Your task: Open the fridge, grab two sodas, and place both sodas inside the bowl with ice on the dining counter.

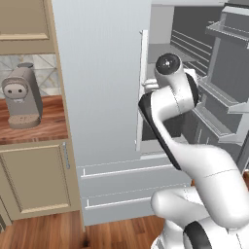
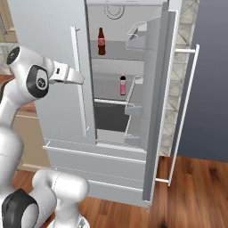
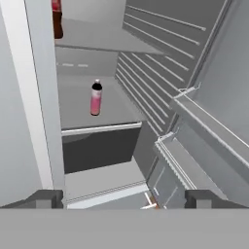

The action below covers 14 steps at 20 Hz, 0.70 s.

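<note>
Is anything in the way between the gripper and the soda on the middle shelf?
No. In the hand view, open air and bare shelf lie between the open gripper and the soda; the closed left door's edge stands beside that path.

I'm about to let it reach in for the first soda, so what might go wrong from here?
The open gripper sits close beside the closed left door edge; pushing forward it may clip that edge or its handle.

The lower soda stands upright and alone on its shelf; a glancing finger could tip it.

The open right door's bins jut in on the other side, narrowing the way in.
</note>
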### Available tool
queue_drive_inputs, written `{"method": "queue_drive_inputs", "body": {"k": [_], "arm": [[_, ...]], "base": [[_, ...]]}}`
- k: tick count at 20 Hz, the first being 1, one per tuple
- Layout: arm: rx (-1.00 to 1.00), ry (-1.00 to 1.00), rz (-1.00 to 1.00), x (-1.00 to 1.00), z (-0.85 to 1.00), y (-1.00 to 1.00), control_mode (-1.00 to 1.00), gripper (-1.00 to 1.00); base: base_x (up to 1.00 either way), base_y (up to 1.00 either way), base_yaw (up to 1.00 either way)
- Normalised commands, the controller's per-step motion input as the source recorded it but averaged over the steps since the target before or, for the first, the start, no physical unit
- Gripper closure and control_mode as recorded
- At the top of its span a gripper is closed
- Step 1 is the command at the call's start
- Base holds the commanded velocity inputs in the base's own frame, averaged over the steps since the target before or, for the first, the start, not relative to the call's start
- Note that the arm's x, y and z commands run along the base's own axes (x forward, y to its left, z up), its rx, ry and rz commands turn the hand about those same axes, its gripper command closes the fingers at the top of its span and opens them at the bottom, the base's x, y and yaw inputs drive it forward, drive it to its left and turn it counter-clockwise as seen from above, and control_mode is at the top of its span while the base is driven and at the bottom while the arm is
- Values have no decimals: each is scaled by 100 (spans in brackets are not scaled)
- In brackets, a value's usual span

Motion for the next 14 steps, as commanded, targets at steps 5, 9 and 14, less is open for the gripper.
{"method": "queue_drive_inputs", "body": {"k": [5, 9, 14], "arm": [[10, 0, 14, 43, -7, 28, -100, -100], [12, 0, 9, 4, -19, 39, -100, -100], [9, -5, 4, 11, -9, 21, -100, -100]], "base": [[0, 0, 0], [0, 0, 0], [0, 0, 0]]}}
